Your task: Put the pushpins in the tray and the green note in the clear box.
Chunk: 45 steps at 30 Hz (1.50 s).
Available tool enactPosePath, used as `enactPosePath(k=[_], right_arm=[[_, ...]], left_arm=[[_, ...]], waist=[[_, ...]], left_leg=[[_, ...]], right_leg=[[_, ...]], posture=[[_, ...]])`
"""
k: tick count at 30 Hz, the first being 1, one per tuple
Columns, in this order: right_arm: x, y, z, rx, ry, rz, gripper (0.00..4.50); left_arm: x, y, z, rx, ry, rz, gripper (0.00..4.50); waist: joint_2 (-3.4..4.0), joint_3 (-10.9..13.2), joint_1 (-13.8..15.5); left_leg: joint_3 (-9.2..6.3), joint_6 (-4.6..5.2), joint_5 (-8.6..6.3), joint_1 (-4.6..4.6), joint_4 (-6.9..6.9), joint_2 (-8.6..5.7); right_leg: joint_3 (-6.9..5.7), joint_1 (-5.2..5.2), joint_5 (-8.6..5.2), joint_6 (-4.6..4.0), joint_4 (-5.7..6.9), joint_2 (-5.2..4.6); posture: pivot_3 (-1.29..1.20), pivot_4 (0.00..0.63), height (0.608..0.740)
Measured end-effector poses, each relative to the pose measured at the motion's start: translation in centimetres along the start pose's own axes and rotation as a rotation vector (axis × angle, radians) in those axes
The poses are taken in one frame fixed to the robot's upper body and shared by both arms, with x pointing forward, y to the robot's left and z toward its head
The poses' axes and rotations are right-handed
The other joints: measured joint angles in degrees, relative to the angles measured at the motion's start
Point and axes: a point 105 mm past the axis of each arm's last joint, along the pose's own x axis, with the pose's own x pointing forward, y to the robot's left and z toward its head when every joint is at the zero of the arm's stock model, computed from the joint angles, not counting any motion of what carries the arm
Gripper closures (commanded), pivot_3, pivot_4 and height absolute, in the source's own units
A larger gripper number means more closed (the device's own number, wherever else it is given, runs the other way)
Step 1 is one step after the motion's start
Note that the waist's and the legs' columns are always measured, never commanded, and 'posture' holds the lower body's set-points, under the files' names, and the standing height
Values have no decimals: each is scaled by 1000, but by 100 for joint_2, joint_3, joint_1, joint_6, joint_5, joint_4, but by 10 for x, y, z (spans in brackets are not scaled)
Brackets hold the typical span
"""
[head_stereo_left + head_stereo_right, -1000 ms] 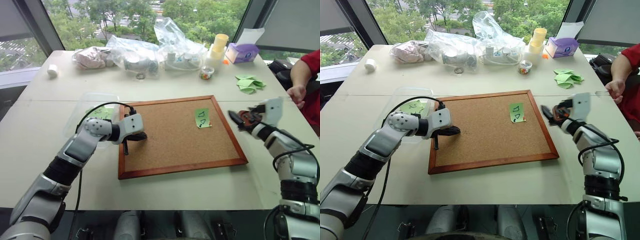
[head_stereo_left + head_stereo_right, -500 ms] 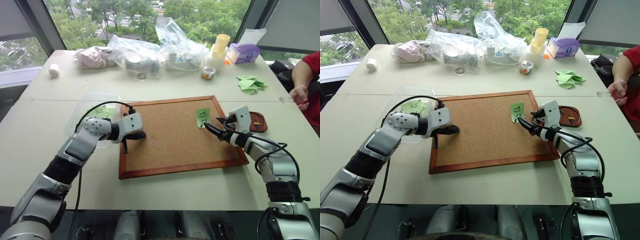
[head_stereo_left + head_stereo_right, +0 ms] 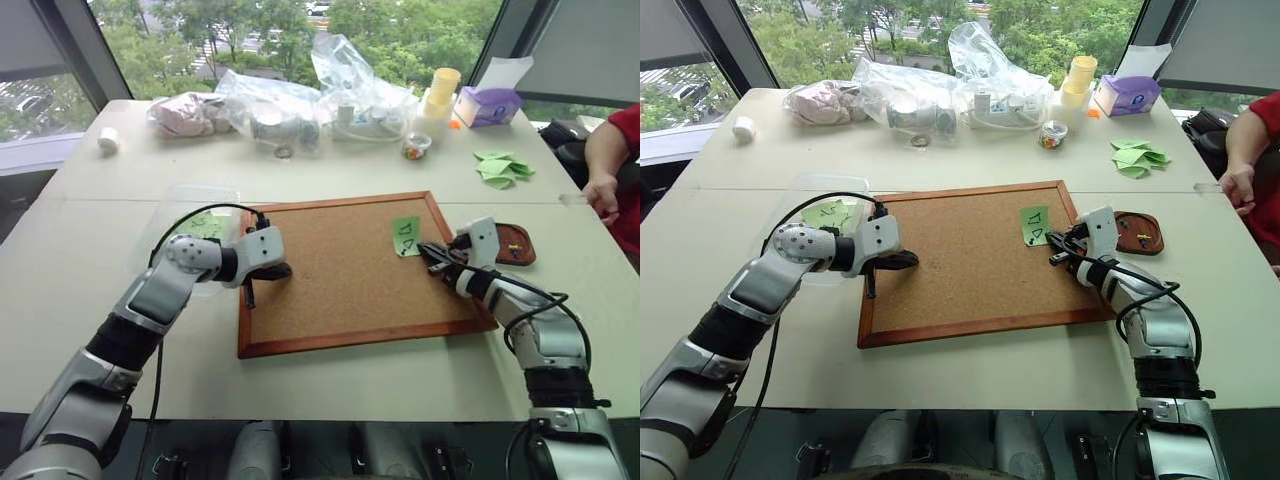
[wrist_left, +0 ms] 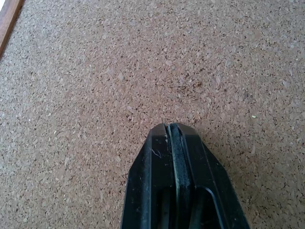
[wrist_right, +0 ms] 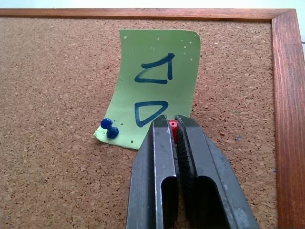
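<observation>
At the note's (image 5: 155, 90) lower corner, the right gripper (image 5: 175, 125) has just closed on a red pin (image 5: 173, 127), ready to pull it; the left gripper (image 4: 171, 131) rests shut on the corkboard (image 4: 143, 62).

Both arms are silver-grey shells with dark joint bands and black forearm sections near the body. The left arm (image 3: 150, 300) has a black cable looping up over the wrist, which ends in a white boxy housing right behind the black jaws. The right arm (image 3: 535, 330) has the same white wrist block, with thin black cables curling along the forearm.
</observation>
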Motion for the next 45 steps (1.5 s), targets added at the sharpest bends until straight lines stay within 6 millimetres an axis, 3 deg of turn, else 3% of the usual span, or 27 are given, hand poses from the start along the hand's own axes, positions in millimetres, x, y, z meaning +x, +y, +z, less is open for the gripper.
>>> enactPosePath(k=[12, 23, 25, 29, 32, 36, 40, 45], right_arm=[[-6, 1, 4, 36, -59, -62, 4456], [-15, -12, 23, 38, -147, -142, 4456], [-18, -21, 28, 45, -168, -186, 4456], [-26, -61, 34, -8, -143, -366, 4456], [-33, -89, 25, -38, -68, -480, 4456], [-35, -101, 9, -15, -11, -532, 4456], [-33, -106, 10, -17, -18, -556, 4456], [-33, -109, 9, -15, -20, -574, 2073]], left_arm=[[0, -5, 2, 7, -6, -30, 4500], [0, -7, 1, 9, 0, -50, 4500], [0, -7, 1, 9, 1, -49, 4500], [0, -6, 0, 13, 0, -43, 4500], [0, -5, 0, 11, -1, -41, 4500], [1, -5, 0, 6, -1, -39, 4500], [1, -5, 0, 6, -2, -38, 4500], [1, -5, 0, 5, -3, -37, 4500]], waist=[[0, 0, 2], [0, -1, 1], [0, -1, 1], [0, -1, -6], [1, -1, -9], [5, -3, -14], [6, -4, -12], [6, -4, -10]], left_leg=[[1, 0, 0, 0, 0, -1], [1, 0, 0, 1, 0, -1], [1, 0, 0, 1, 0, -1], [2, 0, 0, 2, 1, -2], [3, 0, 0, 3, 0, -4], [4, -1, 0, 5, 0, -3], [3, -1, 0, 6, 1, -3], [3, -1, 0, 6, 1, -3]], right_leg=[[0, 0, 0, 0, 0, -1], [0, 0, 0, 0, 0, 0], [0, 0, 0, 0, 0, -1], [0, 0, 0, 0, 1, 0], [1, 1, 0, 0, 1, -1], [2, 2, 0, 0, 2, -1], [3, 3, 0, 0, 2, -1], [3, 4, 0, 0, 2, -2]], posture=[[0, 150, 735], [0, 150, 735], [0, 150, 735], [0, 150, 735], [0, 150, 735], [0, 150, 735], [0, 150, 735], [0, 150, 735]])
